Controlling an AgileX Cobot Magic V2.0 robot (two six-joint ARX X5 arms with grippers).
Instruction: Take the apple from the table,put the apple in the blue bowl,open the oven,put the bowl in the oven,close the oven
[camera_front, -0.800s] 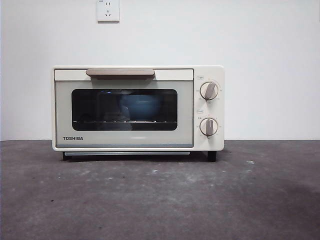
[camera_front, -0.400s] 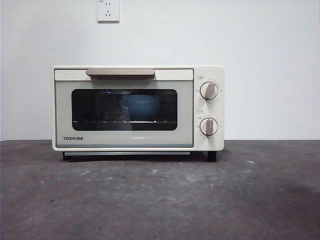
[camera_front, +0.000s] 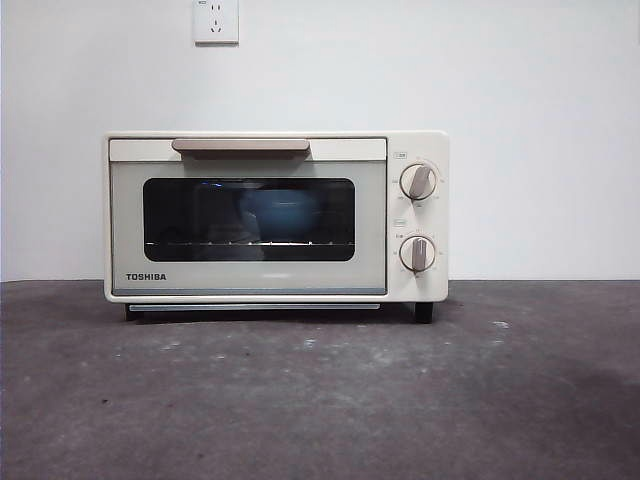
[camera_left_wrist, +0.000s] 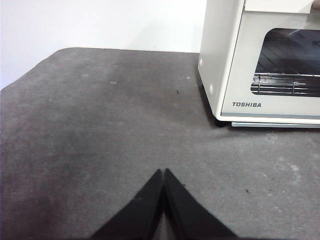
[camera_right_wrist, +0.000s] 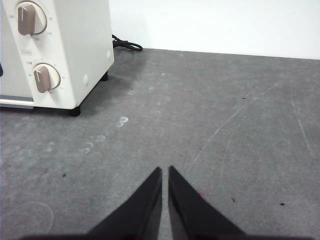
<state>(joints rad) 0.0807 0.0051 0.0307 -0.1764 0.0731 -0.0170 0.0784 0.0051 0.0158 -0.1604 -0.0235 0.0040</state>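
The cream-white oven (camera_front: 276, 216) stands on the dark grey table (camera_front: 320, 390) with its door closed and the beige handle (camera_front: 240, 146) up. Through the dark glass window the blue bowl (camera_front: 280, 213) shows dimly on the rack inside. The apple is hidden. My left gripper (camera_left_wrist: 163, 172) is shut over bare table, off the oven's (camera_left_wrist: 260, 60) logo side. My right gripper (camera_right_wrist: 165, 170) is shut too, over the table off the oven's (camera_right_wrist: 55, 50) knob side. Neither arm appears in the front view.
A white wall with a socket (camera_front: 216, 20) rises behind the oven. Two round knobs (camera_front: 418, 182) sit on the oven's right panel. A black power cord (camera_right_wrist: 125, 45) lies behind the oven's knob side. The table's rounded corner (camera_left_wrist: 60, 52) shows in the left wrist view.
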